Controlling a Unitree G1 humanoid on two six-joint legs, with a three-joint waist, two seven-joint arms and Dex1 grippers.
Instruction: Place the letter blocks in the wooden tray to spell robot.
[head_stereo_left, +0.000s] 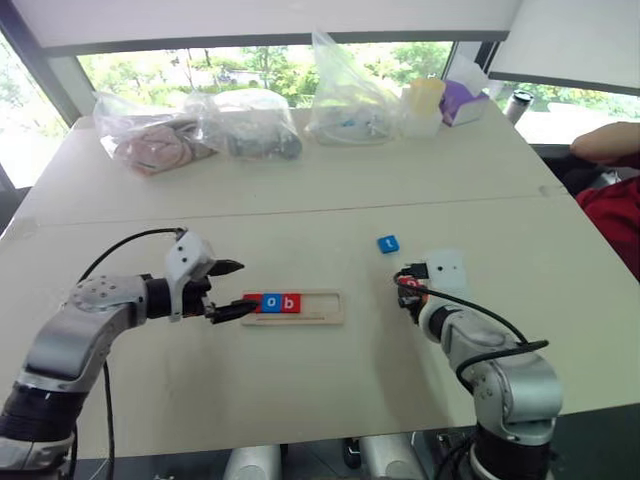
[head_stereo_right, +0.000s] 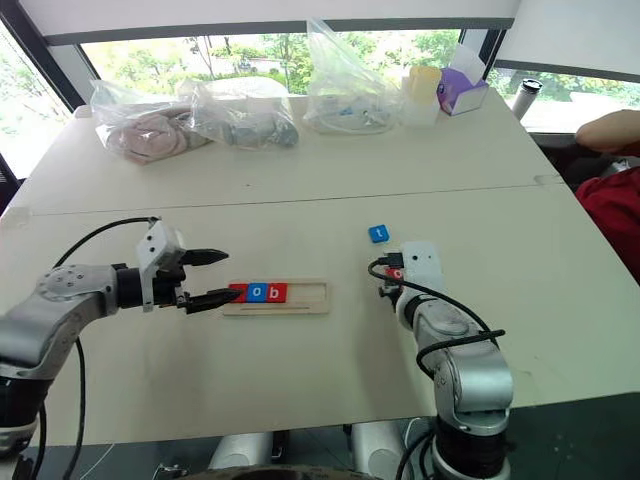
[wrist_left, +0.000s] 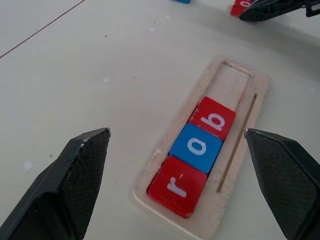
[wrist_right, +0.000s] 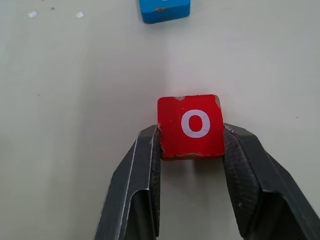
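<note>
I see the wooden tray (head_stereo_left: 293, 306) lying lengthwise near the middle of the near half of the table (head_stereo_left: 330, 190), with bare tabletop all round it and a wide strip of open surface between it and the near edge. Its slot holds three letter blocks packed at its left end, touching one another: a red r (wrist_left: 177, 184), then a blue o (wrist_left: 196, 147), then a red b (wrist_left: 212, 118); the right part of the slot is bare wood. My left gripper (head_stereo_left: 230, 289) sits just off the tray's left end, fingers spread wide apart, one tip nearly at the tray's corner, holding nothing. My right gripper (wrist_right: 191, 142) is to the right of the tray, well apart from it, and its fingers are clamped on the two sides of a red o block (wrist_right: 190, 125), letter face up. The blue t block (head_stereo_left: 388, 243) lies loose on the table just beyond that gripper, toward the far edge, with open surface around it. Along the far edge stand clear plastic bags (head_stereo_left: 200, 125) with things inside, a pale cup (head_stereo_left: 425, 105) and a purple box (head_stereo_left: 463, 102), all far from the tray. At the right edge a person's arm (head_stereo_left: 607, 142) rests near the far right corner.
</note>
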